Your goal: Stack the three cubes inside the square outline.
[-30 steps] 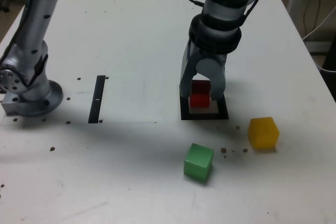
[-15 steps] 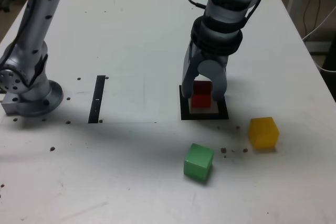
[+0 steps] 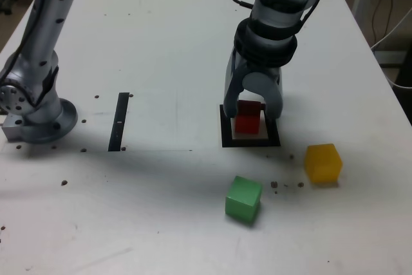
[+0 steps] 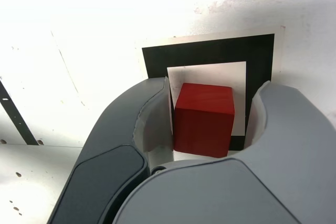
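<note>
The red cube (image 3: 248, 119) (image 4: 205, 119) rests on the white centre of the square outline (image 3: 251, 141) (image 4: 210, 55). My gripper (image 3: 250, 115) (image 4: 212, 90) reaches down over it with one jaw on each side, open. In the wrist view a strip of white shows between the cube and one finger (image 4: 262, 114), while the other finger (image 4: 155, 114) sits right against the cube. The green cube (image 3: 244, 199) lies on the table nearer the front. The yellow cube (image 3: 322, 162) sits toward the exterior view's right of the outline.
A thin black strip (image 3: 120, 122) lies on the table at the exterior view's left of the outline. The arm's base (image 3: 35, 117) stands at the far left. Small dark specks dot the white table (image 3: 161, 43).
The jaws have spread apart from the red cube, which stays in the square. The arm itself has barely shifted.
</note>
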Controlling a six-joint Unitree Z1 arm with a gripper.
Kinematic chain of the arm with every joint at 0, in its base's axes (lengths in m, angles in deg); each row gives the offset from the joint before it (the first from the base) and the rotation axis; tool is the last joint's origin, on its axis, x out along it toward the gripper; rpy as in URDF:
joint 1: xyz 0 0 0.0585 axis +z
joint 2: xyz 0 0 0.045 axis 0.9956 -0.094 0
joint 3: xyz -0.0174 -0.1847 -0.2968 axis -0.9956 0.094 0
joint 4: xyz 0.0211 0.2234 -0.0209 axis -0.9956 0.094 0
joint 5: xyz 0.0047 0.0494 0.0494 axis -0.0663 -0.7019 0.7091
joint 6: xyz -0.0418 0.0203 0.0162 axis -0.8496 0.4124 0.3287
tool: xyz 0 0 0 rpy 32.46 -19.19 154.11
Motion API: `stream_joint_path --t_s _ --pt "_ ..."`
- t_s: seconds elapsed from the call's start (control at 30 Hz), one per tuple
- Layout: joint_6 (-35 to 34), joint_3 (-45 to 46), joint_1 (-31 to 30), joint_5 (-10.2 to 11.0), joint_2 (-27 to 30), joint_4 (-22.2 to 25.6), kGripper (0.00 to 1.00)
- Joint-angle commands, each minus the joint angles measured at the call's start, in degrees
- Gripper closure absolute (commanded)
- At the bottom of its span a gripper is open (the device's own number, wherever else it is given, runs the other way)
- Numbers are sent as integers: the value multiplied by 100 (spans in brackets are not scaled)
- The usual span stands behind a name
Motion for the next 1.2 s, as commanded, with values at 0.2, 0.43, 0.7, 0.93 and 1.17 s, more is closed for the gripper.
stream_joint_path --t_s 0.2,0.43,0.7,0.93,1.17 --pt "-92 136 -19 59 346 70 0" --pt "-616 323 -256 5 830 107 0" --pt "-927 -327 -471 -55 718 401 0" --pt "-963 -885 -595 -254 168 473 0" --pt "-912 -1275 -729 -366 -192 387 0"
